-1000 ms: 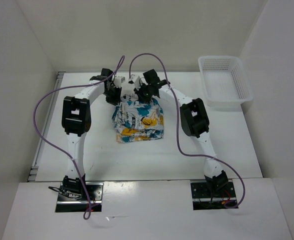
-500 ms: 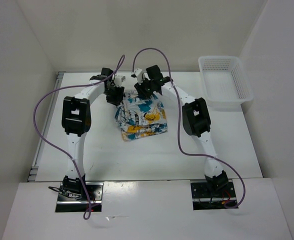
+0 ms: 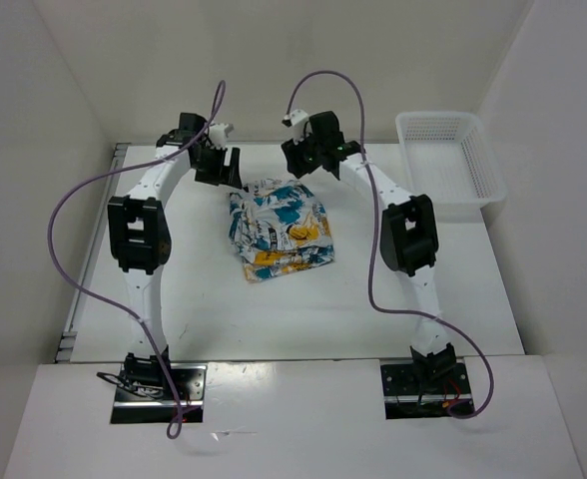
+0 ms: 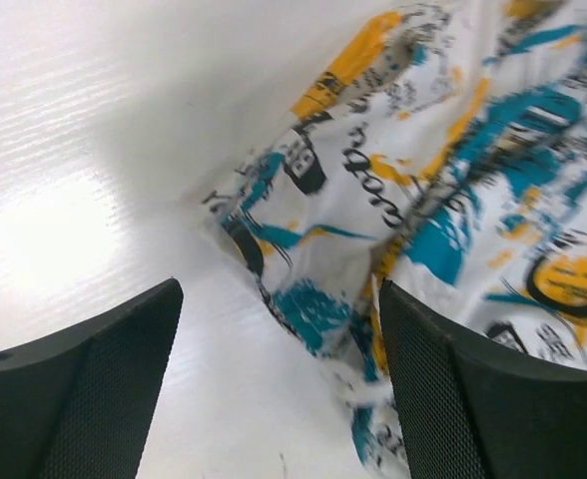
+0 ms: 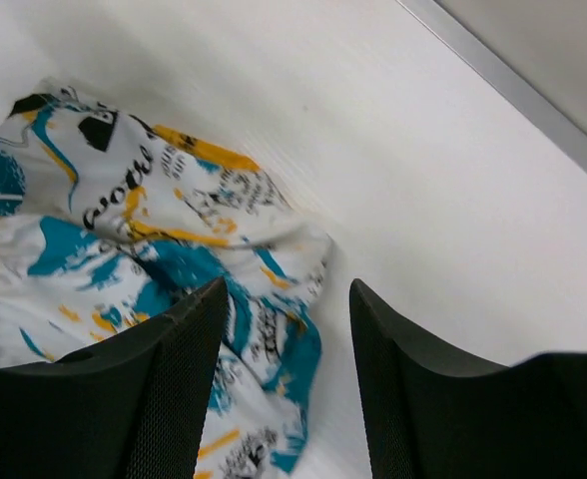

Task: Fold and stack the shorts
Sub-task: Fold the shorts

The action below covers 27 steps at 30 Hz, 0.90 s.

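Observation:
The shorts [image 3: 279, 231] lie as a folded bundle of white fabric with teal, yellow-orange and black print in the middle of the table. My left gripper [image 3: 217, 166] hangs open above the table just beyond the bundle's far left corner, holding nothing. In the left wrist view the shorts [image 4: 443, 200] spread below the open left gripper [image 4: 279, 389]. My right gripper [image 3: 301, 160] is open above the far right corner, also empty. The right wrist view shows the shorts [image 5: 144, 249] under the open right gripper [image 5: 286, 384].
A white plastic mesh basket [image 3: 449, 165] stands at the table's far right, with nothing visible in it. White walls close in the table on the left, back and right. A metal strip [image 5: 513, 85] runs along the far table edge.
Both grippers were shut on the shorts' far edge and have opened, letting it go. Both arms have lifted and drawn apart, left to the left, right to the right. The bundle settled slightly rotated.

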Tool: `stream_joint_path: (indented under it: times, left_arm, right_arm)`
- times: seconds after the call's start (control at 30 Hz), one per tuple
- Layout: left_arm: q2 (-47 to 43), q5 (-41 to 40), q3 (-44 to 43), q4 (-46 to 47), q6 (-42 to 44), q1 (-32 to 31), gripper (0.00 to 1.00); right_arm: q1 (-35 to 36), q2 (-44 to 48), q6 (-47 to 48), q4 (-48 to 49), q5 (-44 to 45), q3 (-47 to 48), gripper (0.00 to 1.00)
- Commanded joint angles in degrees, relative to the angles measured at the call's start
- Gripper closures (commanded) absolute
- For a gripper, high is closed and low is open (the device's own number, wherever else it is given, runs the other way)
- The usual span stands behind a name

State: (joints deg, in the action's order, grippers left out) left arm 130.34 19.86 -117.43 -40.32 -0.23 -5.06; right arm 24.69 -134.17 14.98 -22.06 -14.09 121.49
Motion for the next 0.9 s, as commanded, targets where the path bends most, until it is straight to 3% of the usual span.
stream_joint_path:
  times: [0.0, 0.2, 0.37, 0.57, 0.6, 0.83, 0.87]
  left_arm:
    - [-5.2, 7.0, 2.1, -2.6, 0.2, -0.7, 0.13]
    - [-3.9, 5.7, 10.3, -4.3, 0.2, -3.1, 0.16]
    - [-1.9, 4.6, 10.3, -4.3, 0.2, -3.1, 0.43]
    - [0.3, 4.6, 9.1, -3.2, 0.2, -3.1, 0.62]
    - [1.0, 4.1, 7.7, -3.2, 0.2, -3.1, 0.62]
    - [3.6, 4.0, 2.2, -2.0, 0.2, -3.1, 0.64]
    - [4.1, 4.0, 0.8, -2.0, 0.2, -3.1, 0.64]
  right_arm:
    - [-4.1, 7.1, -3.0, 2.5, 2.0, -7.3, 0.42]
    - [-5.5, 15.5, 0.8, -2.9, -8.2, -25.1, 0.42]
    - [-5.5, 21.7, 3.4, -5.0, -15.3, -37.3, 0.42]
    - [-5.5, 25.9, 2.8, -4.5, -19.3, -47.6, 0.5]
    - [-5.5, 26.5, 2.8, -4.5, -19.9, -48.2, 0.52]
    - [-2.9, 27.6, 2.2, -2.7, -23.9, -50.7, 0.9]
    - [-2.4, 27.6, 2.2, -2.7, -23.9, -51.3, 0.9]
